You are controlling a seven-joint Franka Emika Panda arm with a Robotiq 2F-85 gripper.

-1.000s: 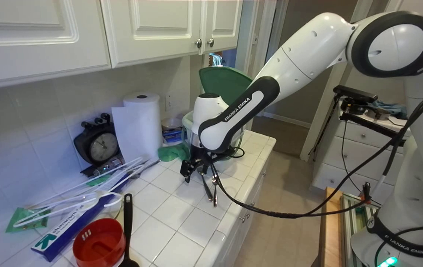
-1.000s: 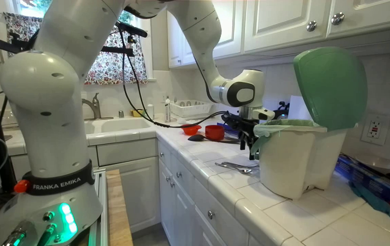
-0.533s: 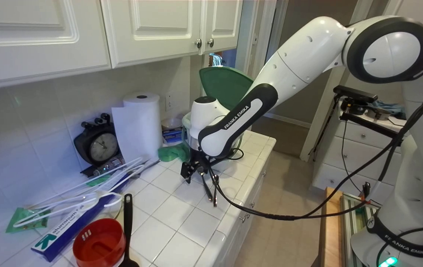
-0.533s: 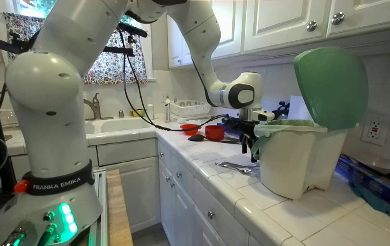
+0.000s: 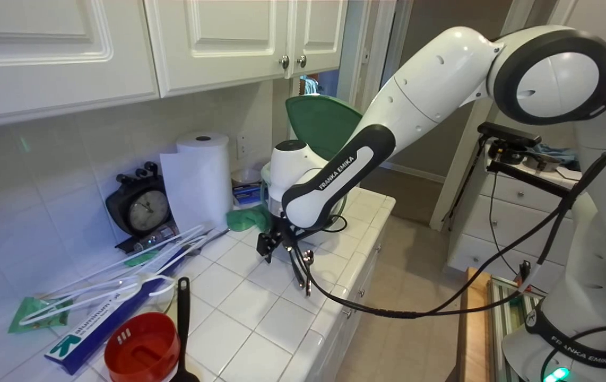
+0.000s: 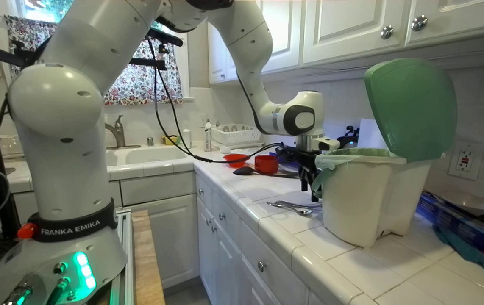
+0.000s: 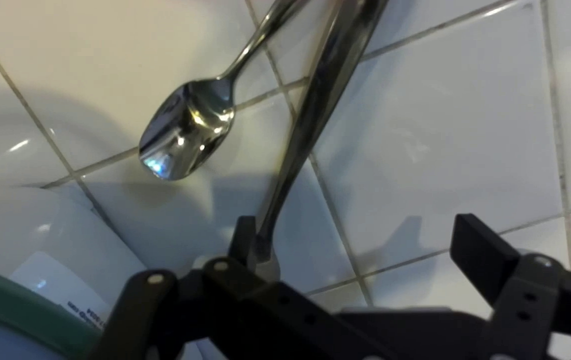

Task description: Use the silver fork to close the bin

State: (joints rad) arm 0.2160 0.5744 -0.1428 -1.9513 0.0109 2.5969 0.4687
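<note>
Bin [image 6: 356,201], green lid [image 6: 411,108] raised; hand [image 7: 355,235] spread wide just beside; arm [image 5: 412,98] reads "FRANKA EMIKA", blue-white box [image 5: 96,323] "aluminum".

My forearm [image 5: 337,173] bears FRANKA EMIKA, and in both exterior views my black base band [image 6: 70,231] repeats it. I read "aluminum" and a green K on the long box [image 5: 102,319]. The label [image 7: 60,285] on the bin [image 7: 20,225] carries small print I cannot make out.

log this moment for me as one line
claw: open, nothing gripped | fork (likely): on counter, tines unclear | spoon: beside it | bin: green lid raised
</note>
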